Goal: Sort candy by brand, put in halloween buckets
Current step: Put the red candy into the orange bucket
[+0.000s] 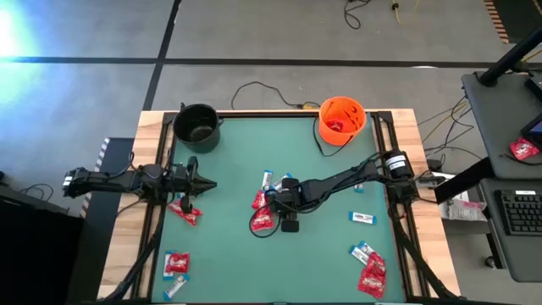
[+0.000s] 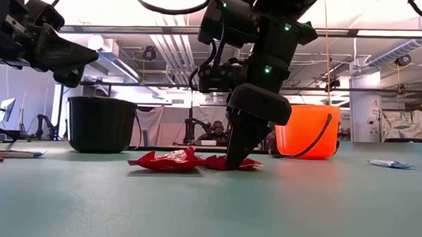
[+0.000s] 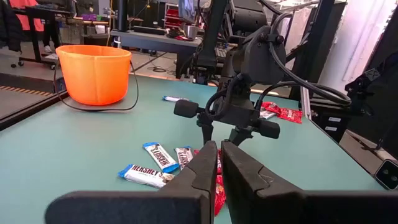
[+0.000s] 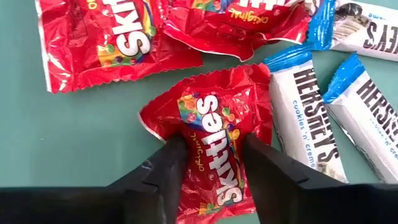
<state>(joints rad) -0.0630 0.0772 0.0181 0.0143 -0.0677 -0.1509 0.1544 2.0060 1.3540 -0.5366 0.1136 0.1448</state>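
- Left gripper point(image 1: 206, 184), fingers clenched empty, hovers at the table's left side.
- Right gripper point(image 4: 211, 163) straddles a red packet point(image 4: 208, 134) mid-table, fingers closing on it; squeeze squarely, avoiding the white bars point(image 4: 308, 112) beside.
- Orange bucket point(image 1: 341, 119) waits at the far right.

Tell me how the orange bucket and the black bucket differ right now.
The orange bucket is bright plastic at the table's far right and holds red candy; the black bucket is dark, at the far left, and no candy shows inside it. In the low view the orange bucket tapers downward, while the black bucket looks straighter. Both stand upright at the far edge.
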